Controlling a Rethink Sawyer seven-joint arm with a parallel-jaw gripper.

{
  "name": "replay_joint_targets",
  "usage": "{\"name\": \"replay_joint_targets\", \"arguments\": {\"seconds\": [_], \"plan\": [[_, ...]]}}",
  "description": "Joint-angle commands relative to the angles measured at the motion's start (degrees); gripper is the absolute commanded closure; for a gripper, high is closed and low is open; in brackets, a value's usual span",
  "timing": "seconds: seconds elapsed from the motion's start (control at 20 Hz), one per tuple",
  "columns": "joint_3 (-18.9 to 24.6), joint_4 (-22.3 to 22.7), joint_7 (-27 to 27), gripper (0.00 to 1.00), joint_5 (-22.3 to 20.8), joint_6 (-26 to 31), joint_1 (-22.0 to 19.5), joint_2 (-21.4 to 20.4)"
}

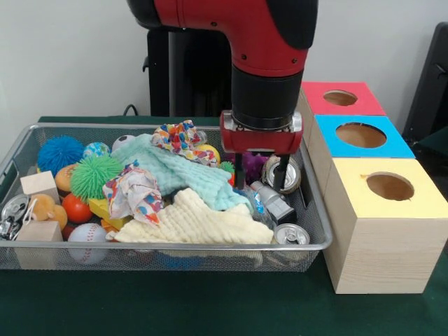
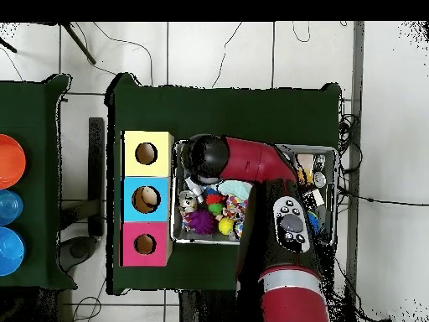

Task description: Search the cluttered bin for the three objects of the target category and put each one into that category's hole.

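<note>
The silver wire-mesh bin (image 1: pixel 318 246) is full of toys, cloths and cans; it also shows in the overhead view (image 2: pixel 178 236). One clear plastic bottle (image 1: pixel 271 201) lies on its side near the bin's right end. My gripper (image 1: pixel 260 180) is open and hangs just above the bottle, with one finger (image 1: pixel 239 171) on each side of its upper end. It holds nothing. No other bottle shows. The blue-top box's hole (image 1: pixel 360 134) is to the right of the bin and also shows in the overhead view (image 2: pixel 147 199). In the overhead view my arm (image 2: pixel 243 163) covers the gripper.
A red-top box (image 1: pixel 318 94) and a yellow-top box (image 1: pixel 420 203) flank the blue one. Silver cans (image 1: pixel 291 234) lie by the bottle. A mint cloth (image 1: pixel 175 171), a cream cloth (image 1: pixel 192 224), patterned cloths (image 1: pixel 133 192), balls and wooden blocks (image 1: pixel 38 185) fill the bin.
</note>
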Motion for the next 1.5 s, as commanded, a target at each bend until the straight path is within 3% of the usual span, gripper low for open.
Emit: {"name": "replay_joint_targets", "arguments": {"seconds": [0.05,0.85,1.5], "plan": [[7.0,2.3,-3.0,0.00,-2.1,0.9,-2.1,3.5],[10.4,3.9,-2.6,0.00,-4.3,-1.8,-6.1,6.6],[9.1,6.1,3.3,0.00,-3.4,-3.4,-2.7,5.3]]}}
